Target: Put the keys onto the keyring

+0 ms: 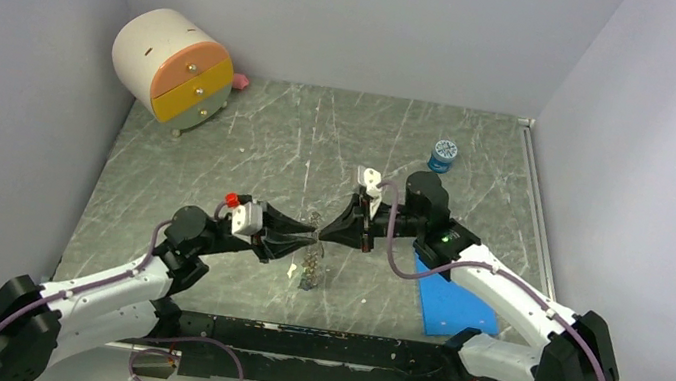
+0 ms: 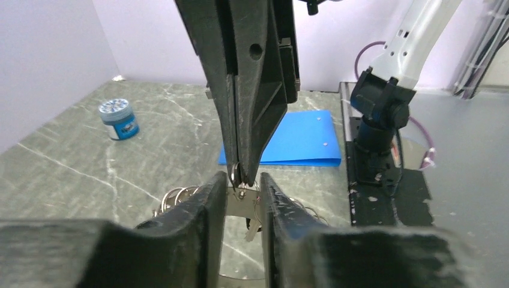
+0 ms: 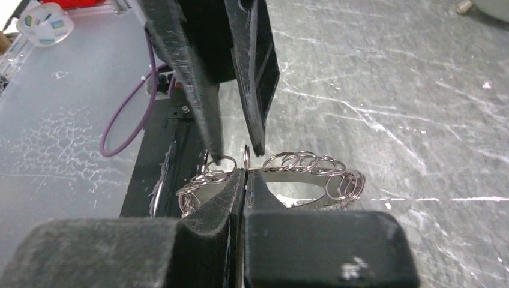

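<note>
So the right gripper (image 3: 245, 175), in from 3 o'clock, pinches the keyring (image 3: 300, 161), probably steadying it, while the left gripper (image 2: 241, 183) at 9 o'clock sits slightly parted.

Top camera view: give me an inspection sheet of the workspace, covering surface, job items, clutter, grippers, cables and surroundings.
surface: grey marbled table, a few white specks.
job's things: keyring strung with small rings, at the meeting fingertips; keys with coloured heads not made out.
clutter: round drawer cabinet, small pink item, blue jar, blue folder.
grippers: left gripper jaws apart; right gripper shut on the keyring.
cables: purple cables running along both arms.
surroundings: plain pale walls on three sides.
</note>
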Robot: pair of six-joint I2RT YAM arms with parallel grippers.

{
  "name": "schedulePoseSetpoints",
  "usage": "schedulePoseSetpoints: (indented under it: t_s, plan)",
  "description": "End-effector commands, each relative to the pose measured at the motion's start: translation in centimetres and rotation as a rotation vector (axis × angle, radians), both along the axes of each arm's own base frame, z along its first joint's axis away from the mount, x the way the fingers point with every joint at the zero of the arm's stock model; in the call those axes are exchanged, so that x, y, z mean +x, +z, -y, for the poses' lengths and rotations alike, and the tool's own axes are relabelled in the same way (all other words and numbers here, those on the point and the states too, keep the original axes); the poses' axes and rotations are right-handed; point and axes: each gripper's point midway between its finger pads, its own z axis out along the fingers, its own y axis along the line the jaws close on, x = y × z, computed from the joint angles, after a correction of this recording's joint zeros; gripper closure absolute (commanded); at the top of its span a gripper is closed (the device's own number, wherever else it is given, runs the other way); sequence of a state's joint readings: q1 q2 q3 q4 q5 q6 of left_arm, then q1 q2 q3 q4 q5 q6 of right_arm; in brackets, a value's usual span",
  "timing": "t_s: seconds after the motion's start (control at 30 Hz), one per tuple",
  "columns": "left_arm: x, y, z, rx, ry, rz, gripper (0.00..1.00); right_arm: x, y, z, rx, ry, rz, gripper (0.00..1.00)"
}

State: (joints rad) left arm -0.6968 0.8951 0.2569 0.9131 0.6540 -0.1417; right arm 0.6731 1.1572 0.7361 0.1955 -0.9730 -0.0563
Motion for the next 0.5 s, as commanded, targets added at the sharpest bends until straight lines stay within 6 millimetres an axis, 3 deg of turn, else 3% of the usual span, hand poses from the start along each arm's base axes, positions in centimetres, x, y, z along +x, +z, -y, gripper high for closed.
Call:
schedulePoseSetpoints:
  t_s: [0.0,0.2,0.47]
  plan:
    - [-0.1,1.5,-0.6,-0.008,0.027,0.046,0.62,0.9,0.5,0.0,-0.076,-0.019,0.029,1.00]
    - [0.9,-1.1,-1.7,0.216,0.104,0.023,0.52,1.6,-1.2,0.5,-0.249,-0.053,-0.023,1.00]
    - [1.3,-3.5,-2.0,0.427,0.074,-0.005,0.57,1.5,-3.4,-0.4,-0.491,-0.058,-0.001,1.00]
